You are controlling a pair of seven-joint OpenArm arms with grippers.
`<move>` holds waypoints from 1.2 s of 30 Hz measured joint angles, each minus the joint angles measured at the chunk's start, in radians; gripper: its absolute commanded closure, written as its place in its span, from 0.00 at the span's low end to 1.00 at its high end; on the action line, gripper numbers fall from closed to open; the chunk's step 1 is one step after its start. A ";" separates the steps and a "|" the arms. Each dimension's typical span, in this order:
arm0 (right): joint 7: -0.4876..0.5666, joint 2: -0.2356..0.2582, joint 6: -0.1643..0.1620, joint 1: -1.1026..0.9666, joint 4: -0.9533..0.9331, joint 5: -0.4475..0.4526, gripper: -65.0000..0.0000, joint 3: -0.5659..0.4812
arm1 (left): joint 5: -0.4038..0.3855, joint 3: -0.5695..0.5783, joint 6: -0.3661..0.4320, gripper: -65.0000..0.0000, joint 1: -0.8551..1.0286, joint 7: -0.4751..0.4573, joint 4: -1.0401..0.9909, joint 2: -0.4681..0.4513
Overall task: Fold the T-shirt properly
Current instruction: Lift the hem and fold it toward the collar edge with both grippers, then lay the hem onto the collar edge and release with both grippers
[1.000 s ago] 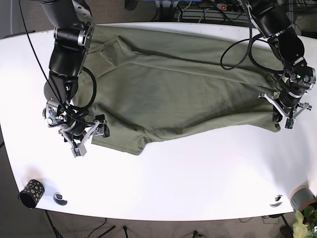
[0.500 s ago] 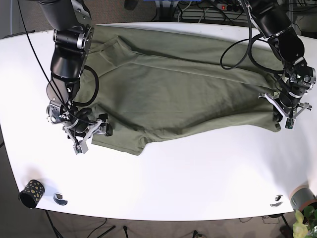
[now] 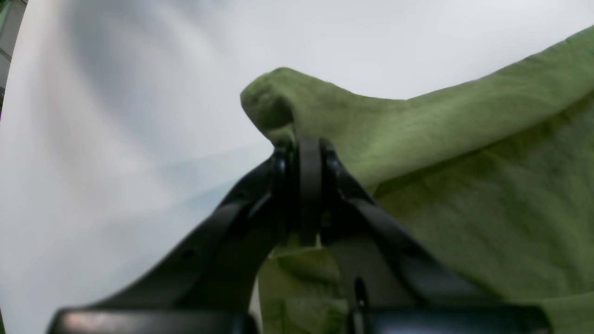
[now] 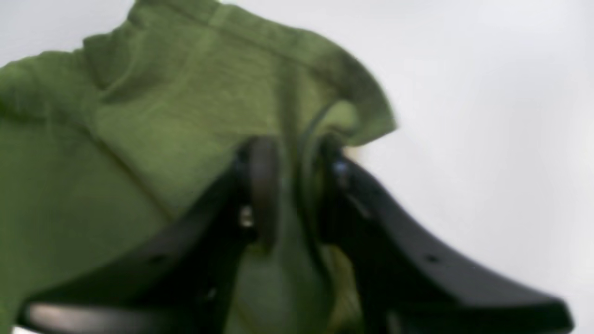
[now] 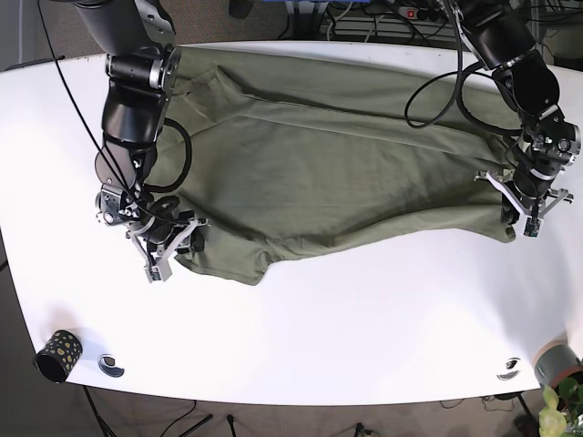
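Under each wrist, cloth hides the tips: the left claw pinches the T-shirt, the right is still closing on it.

Matt green cloth T-shirt, smooth white table

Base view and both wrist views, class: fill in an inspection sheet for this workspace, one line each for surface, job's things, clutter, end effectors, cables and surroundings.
Surface: white table, rounded edge.
Job's things: green T-shirt spread flat across the far half, lightly creased.
Clutter: spotted cup near corner; two small discs at front edge.
End effectors: left end effector shut on a shirt corner; right end effector closing on the sleeve hem.
Cables: black cables loop along both arms; more lie behind the table.
Surroundings: power strip on floor behind; plant in front corner.
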 measured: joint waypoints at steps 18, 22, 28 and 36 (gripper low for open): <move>-0.136 -0.003 0.002 -0.006 0.202 0.007 1.00 0.001 | -0.038 -0.004 0.000 1.00 -0.040 0.003 -0.062 -0.001; -0.178 -0.003 0.005 -0.026 0.303 0.014 1.00 0.001 | -0.086 -0.003 0.000 1.00 -0.040 -0.002 -0.044 0.000; -0.267 -0.002 0.005 -0.061 0.443 0.011 1.00 0.000 | -0.100 -0.002 0.000 1.00 -0.045 0.002 0.006 -0.001; -0.346 -0.003 0.005 -0.076 0.553 0.011 1.00 0.001 | -0.102 0.000 0.000 1.00 -0.075 0.000 0.008 -0.002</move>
